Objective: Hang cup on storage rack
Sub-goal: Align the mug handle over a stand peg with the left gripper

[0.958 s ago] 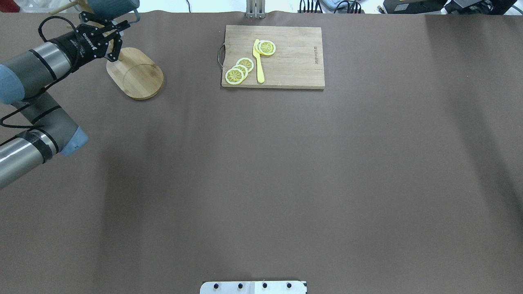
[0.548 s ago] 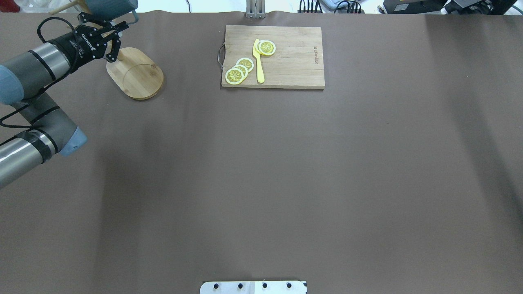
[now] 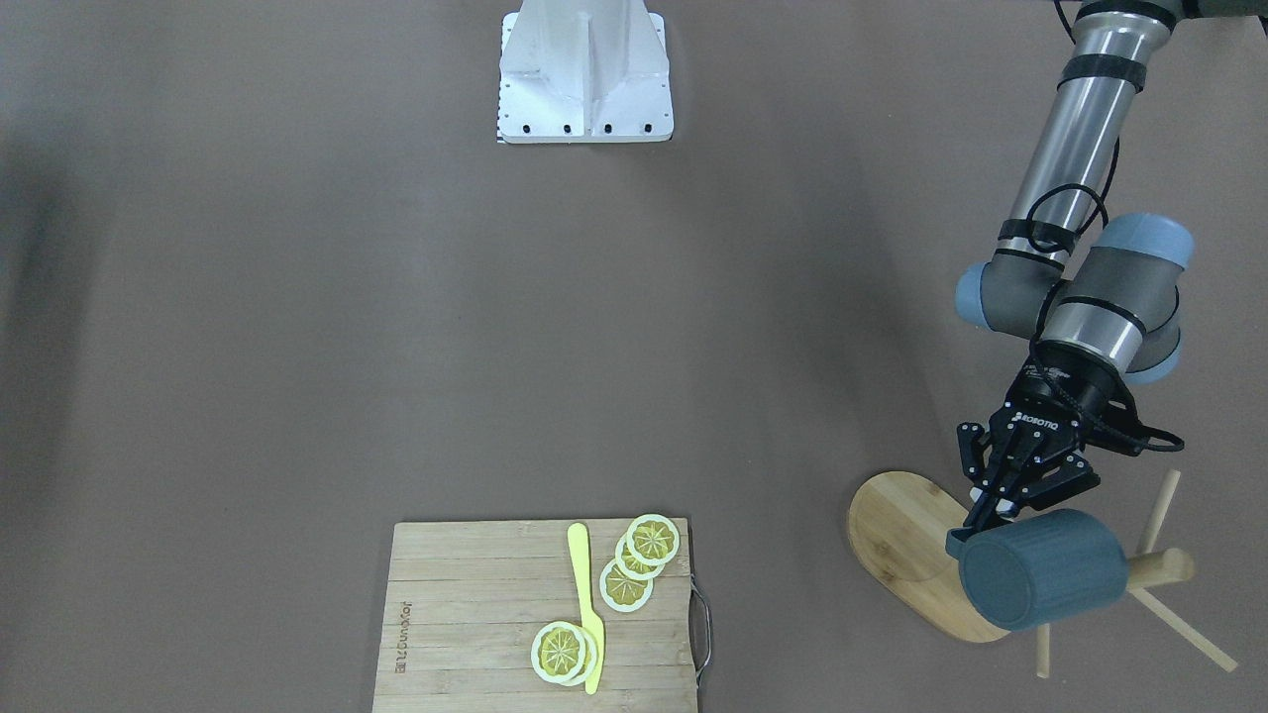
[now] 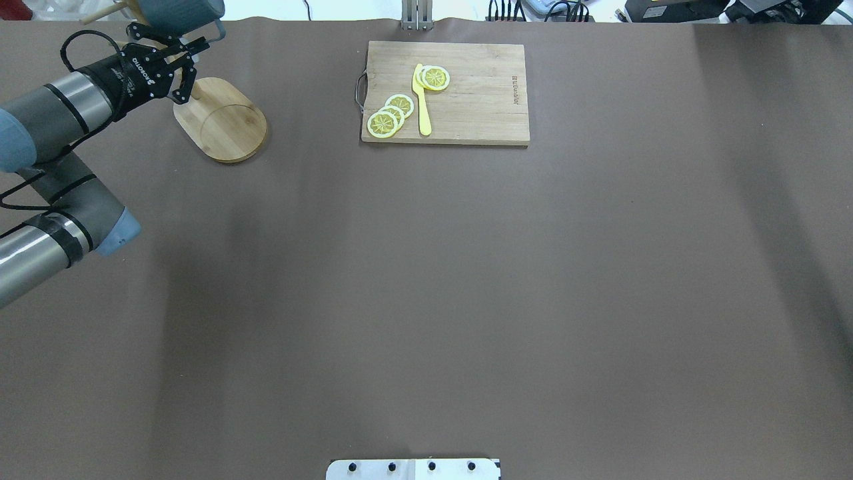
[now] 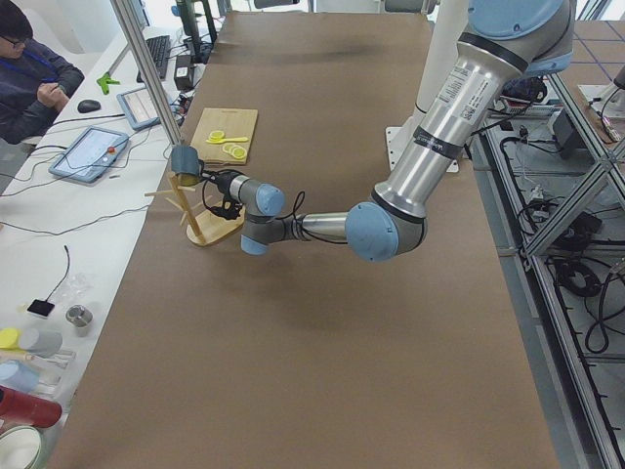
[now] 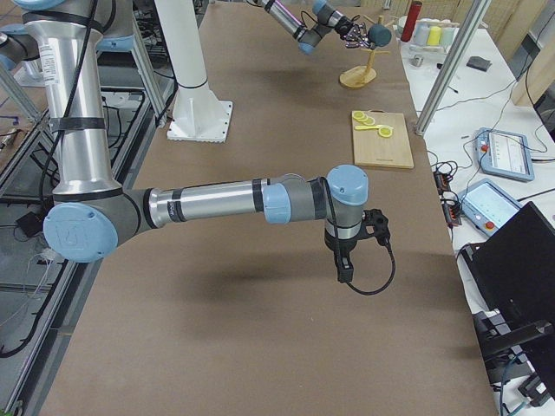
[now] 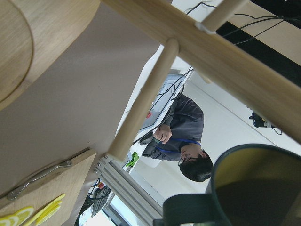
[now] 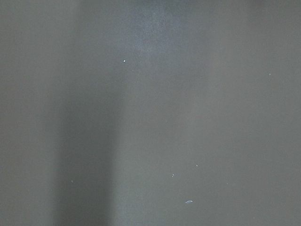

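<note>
Exterior front-facing: ribbed slate cup (image 3: pixel 1040 579) held sideways, mouth toward bamboo rack's (image 3: pixel 897 540) round post; left gripper (image 3: pixel 991 515) pinched on its handle; right gripper (image 6: pixel 345 269): cannot tell

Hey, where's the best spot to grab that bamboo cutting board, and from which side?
Probably the metal loop handle on the cutting board, at its short edge, approached from the robot's left. The board lies flat on the table, so its edges offer little purchase, while the loop stands clear of the wood.
</note>
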### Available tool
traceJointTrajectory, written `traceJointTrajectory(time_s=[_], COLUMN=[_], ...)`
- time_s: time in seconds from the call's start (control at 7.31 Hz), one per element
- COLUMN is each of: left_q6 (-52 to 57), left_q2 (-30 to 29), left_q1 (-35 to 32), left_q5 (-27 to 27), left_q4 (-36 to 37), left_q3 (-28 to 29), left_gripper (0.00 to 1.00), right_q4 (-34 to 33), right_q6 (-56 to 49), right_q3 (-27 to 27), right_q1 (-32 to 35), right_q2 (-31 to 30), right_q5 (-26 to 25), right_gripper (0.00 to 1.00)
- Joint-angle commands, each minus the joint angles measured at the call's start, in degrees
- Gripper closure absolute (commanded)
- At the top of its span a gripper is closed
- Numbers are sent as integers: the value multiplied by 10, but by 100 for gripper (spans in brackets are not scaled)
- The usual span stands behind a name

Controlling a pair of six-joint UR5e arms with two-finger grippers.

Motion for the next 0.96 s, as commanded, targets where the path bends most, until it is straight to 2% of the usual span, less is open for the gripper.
traceJointTrajectory(time_s=[0.0,0.82], left_q6=[1,1], left_q2=[13,14], left_q1=[0,0], left_q5=[-5,-4], left_q4=[-25,-25], left_q3=[1,9], left_gripper=[100,100], right_q4=[1,1], right_q6=[4,4], right_q3=[0,1], right_q1=[0,0], right_q2=[0,0], right_q5=[0,0], right_gripper=[0,0])
